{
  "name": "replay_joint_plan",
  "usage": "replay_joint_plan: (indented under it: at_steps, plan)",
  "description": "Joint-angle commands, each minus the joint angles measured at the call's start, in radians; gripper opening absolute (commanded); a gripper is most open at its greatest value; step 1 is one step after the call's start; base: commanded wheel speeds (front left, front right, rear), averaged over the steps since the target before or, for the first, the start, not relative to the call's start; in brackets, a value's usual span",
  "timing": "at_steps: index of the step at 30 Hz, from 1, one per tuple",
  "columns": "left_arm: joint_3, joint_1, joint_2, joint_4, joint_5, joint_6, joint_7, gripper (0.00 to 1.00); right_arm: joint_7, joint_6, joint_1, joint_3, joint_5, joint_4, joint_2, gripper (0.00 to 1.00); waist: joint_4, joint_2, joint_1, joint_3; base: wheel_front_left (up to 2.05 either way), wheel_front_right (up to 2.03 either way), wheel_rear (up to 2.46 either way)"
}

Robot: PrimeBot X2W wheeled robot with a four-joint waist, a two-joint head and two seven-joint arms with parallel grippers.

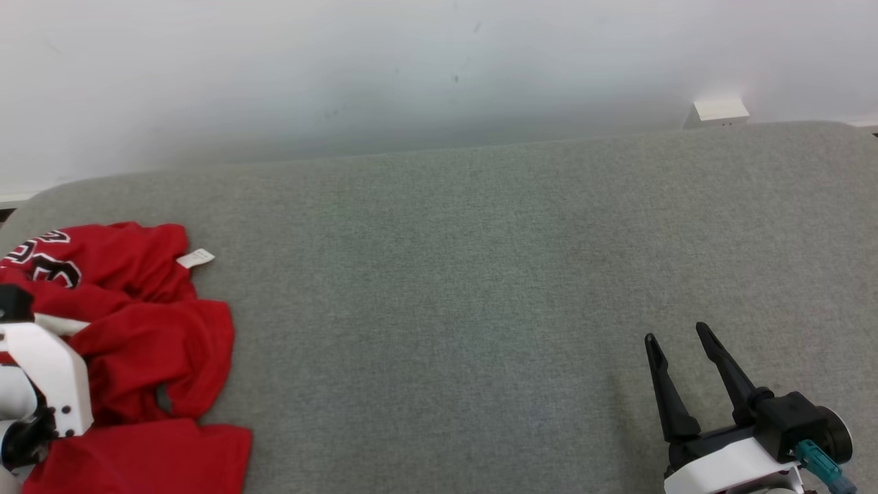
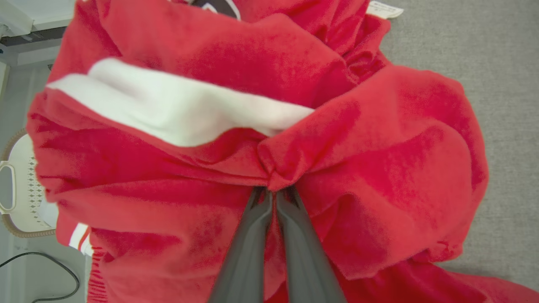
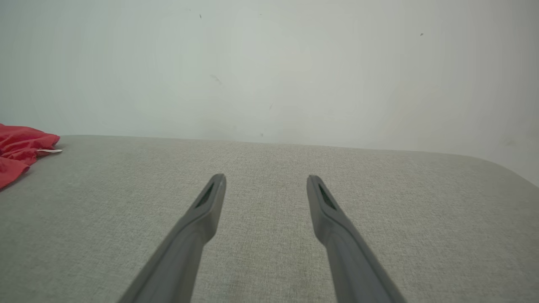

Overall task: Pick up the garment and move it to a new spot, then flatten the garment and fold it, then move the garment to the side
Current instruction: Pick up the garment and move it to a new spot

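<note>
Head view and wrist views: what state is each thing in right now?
garment: crumpled in a heap, unfolded, pinched by the left tool.
left tool: shut on a fold of the garment.
right tool: open, empty, over the grey surface.
white label: sticking out from the garment's edge.

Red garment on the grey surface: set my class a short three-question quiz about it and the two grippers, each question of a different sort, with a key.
1. True or false: the right gripper is open, apart from the garment.
2. Where on the grey surface does the garment lie in the head view? A left edge; B centre; C right edge.
3. Fill in: the left gripper is shut on a bunched fold of ____ fabric.
Key: 1 true; 2 A; 3 red.
</note>
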State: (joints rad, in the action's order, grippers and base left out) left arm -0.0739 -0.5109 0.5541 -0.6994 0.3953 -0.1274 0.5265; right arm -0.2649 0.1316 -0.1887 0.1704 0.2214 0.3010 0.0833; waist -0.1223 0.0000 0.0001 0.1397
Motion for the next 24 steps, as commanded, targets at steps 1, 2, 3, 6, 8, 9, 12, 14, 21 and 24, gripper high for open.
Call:
replay_joint_plan:
  at_steps: [1, 2, 3, 6, 8, 9, 12, 14, 21, 24]
  plan:
    - [-0.007, -0.006, 0.008, 0.011, -0.009, -0.002, -0.003, 0.0, 0.001, -0.002, 0.002, -0.003, -0.006, 0.003, -0.001, 1.0, 0.006, 0.0, -0.0001, -0.007, 0.0, 0.0, 0.0]
    - [-0.014, -0.01, 0.012, 0.029, -0.01, -0.002, -0.001, 0.0, 0.001, -0.002, 0.006, -0.004, -0.007, 0.003, -0.002, 1.0, 0.009, 0.0, -0.0001, -0.01, 0.0, 0.0, 0.0]
    - [-0.02, -0.015, 0.014, 0.053, -0.011, -0.002, 0.0, 0.0, 0.001, -0.002, 0.009, -0.005, -0.008, 0.004, -0.003, 1.0, 0.011, 0.0, -0.0001, -0.014, 0.0, 0.0, 0.0]
    - [-0.037, -0.015, 0.026, 0.123, -0.018, -0.002, 0.0, 0.0, 0.001, -0.002, 0.018, -0.007, -0.004, 0.007, -0.005, 1.0, 0.015, 0.0, -0.0001, -0.028, 0.0, 0.0, 0.0]
    - [-0.044, -0.009, 0.034, 0.175, -0.021, -0.002, -0.003, 0.0, 0.001, -0.002, 0.022, -0.008, 0.002, 0.008, -0.006, 1.0, 0.014, 0.0, -0.0001, -0.04, 0.0, 0.0, 0.0]
    - [-0.045, -0.007, 0.039, 0.202, -0.023, -0.002, -0.011, 0.0, 0.001, -0.002, 0.024, -0.01, 0.004, 0.008, -0.005, 1.0, 0.013, 0.0, -0.0001, -0.048, 0.0, 0.0, 0.0]
    - [-0.05, -0.001, 0.05, 0.281, -0.024, -0.002, -0.022, 0.0, 0.001, -0.002, 0.031, -0.015, 0.007, 0.009, -0.007, 1.0, 0.006, 0.0, -0.0001, -0.074, 0.0, 0.0, 0.0]
    - [-0.055, -0.006, 0.05, 0.336, -0.026, -0.002, -0.023, 0.0, 0.001, -0.002, 0.035, -0.02, 0.008, 0.01, -0.009, 1.0, -0.002, 0.0, -0.0001, -0.095, 0.0, 0.0, 0.0]
    - [-0.086, -0.017, 0.024, 0.511, -0.026, -0.001, -0.044, 0.0, 0.001, -0.002, 0.05, -0.026, 0.005, 0.01, -0.012, 1.0, -0.05, 0.0, -0.0001, -0.157, 0.0, 0.0, 0.0]
    - [-0.101, -0.041, 0.009, 0.577, -0.027, 0.0, -0.057, 0.0, 0.001, -0.002, 0.047, -0.03, 0.004, 0.005, -0.013, 1.0, -0.081, 0.0, -0.0001, -0.164, 0.0, 0.0, 0.0]
